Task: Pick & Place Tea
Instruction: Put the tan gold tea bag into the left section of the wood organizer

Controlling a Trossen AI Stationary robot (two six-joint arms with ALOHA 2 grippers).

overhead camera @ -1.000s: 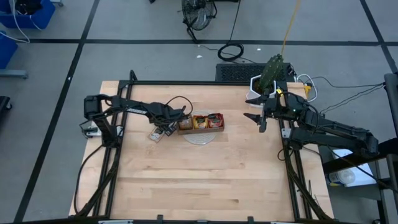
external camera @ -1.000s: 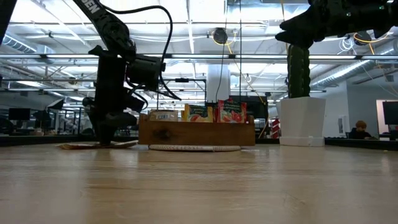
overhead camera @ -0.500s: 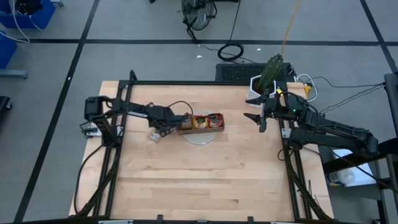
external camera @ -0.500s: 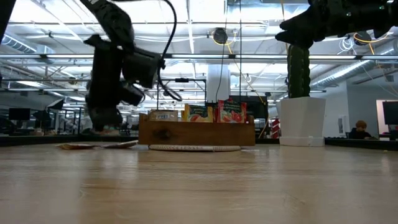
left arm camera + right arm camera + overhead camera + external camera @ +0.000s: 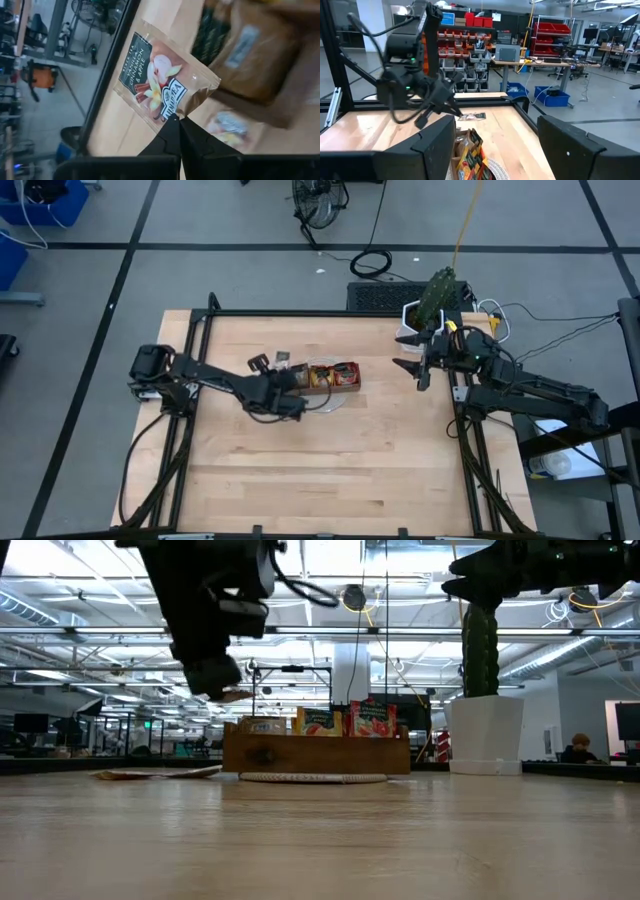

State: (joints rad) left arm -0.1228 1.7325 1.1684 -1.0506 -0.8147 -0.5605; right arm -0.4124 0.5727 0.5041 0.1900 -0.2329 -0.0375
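Note:
My left gripper (image 5: 176, 121) is shut on one beige tea sachet (image 5: 160, 82) with a dark label, held in the air just left of the brown wooden tray (image 5: 322, 377). In the low view this sachet (image 5: 237, 695) shows edge-on above the tray's height. The tray stands on a white round mat (image 5: 325, 402) and holds upright beige, orange-yellow and red sachets (image 5: 320, 721). More sachets (image 5: 160, 773) lie flat on the table left of the tray. My right gripper (image 5: 412, 355) hangs open above the table's far right, touching nothing. My left gripper pinches the beige sachet between its two fingertips at one edge (image 5: 171, 113), close to a corner. The fingers slant downward, coming from the table's left and near side. The sachet is lifted clear of the table and sticks out beyond the fingertips.
A white pot with a green cactus (image 5: 432, 305) stands at the table's far right corner, beside my right gripper. A black frame (image 5: 300, 314) runs along the far and side edges. Bare wood (image 5: 330, 470) fills the near half of the table.
My left gripper has shut on a beige sachet on the table left of the tray and lifted it clear. It has risen, tipped from pointing down to a slant, and swung toward the tray. The other sachets stay flat on the table.

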